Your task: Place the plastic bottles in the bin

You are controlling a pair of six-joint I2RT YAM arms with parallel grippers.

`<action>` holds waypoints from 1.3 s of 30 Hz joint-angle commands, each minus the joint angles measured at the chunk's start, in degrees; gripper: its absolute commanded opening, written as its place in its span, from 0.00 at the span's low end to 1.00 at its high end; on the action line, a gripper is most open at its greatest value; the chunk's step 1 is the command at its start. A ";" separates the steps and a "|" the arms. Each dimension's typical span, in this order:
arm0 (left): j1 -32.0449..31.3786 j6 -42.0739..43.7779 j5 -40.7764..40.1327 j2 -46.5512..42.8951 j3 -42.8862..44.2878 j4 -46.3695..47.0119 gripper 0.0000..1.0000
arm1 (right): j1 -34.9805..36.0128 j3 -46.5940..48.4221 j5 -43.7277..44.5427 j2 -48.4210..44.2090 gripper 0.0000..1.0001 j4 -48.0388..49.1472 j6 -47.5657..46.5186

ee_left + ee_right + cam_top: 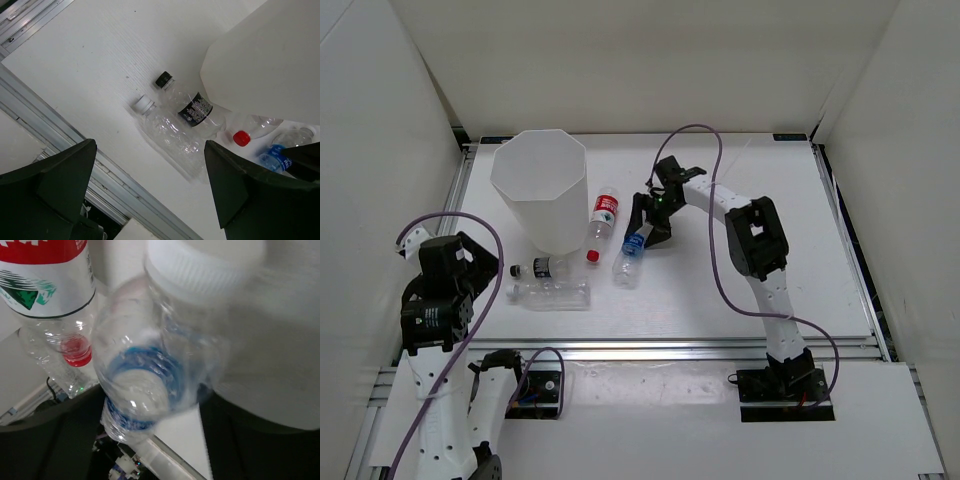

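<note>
Plastic bottles (552,294), clear, all lie on the white table (800,200) beside the tall white faceted bin (545,215). Right gripper (645,232) straddles the blue-labelled bottle (630,262), grip uncertain; left gripper (150,145) gapes empty. Next: clamp, lift over rim.

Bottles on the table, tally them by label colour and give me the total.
Red-label bottle: 1
Blue-label bottle: 1
Black-label bottle: 1
Unlabelled bottle: 1
Total: 4
</note>
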 commanded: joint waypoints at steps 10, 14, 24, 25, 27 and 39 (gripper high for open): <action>-0.20 -2.60 -0.72 -0.40 -3.48 1.63 1.00 | -3.06 -4.75 -0.45 -16.45 0.21 -2.16 1.48; -0.20 -3.83 1.21 -1.63 -6.81 4.17 1.00 | -3.15 1.55 2.53 -27.74 0.20 4.44 7.54; -0.20 -10.24 8.50 1.00 -12.01 4.79 1.00 | 10.38 36.28 18.87 -14.58 0.17 26.93 11.69; -0.20 -10.77 9.21 1.00 -12.01 4.18 1.00 | 12.83 38.47 20.54 -13.00 0.17 27.82 11.69; -0.20 -11.30 10.17 2.41 -12.01 4.18 1.00 | 14.77 40.07 22.22 -10.28 0.20 30.97 9.07; -0.20 -19.03 14.13 4.44 -16.22 6.99 1.00 | 14.19 35.08 32.59 -25.80 1.00 25.90 -8.18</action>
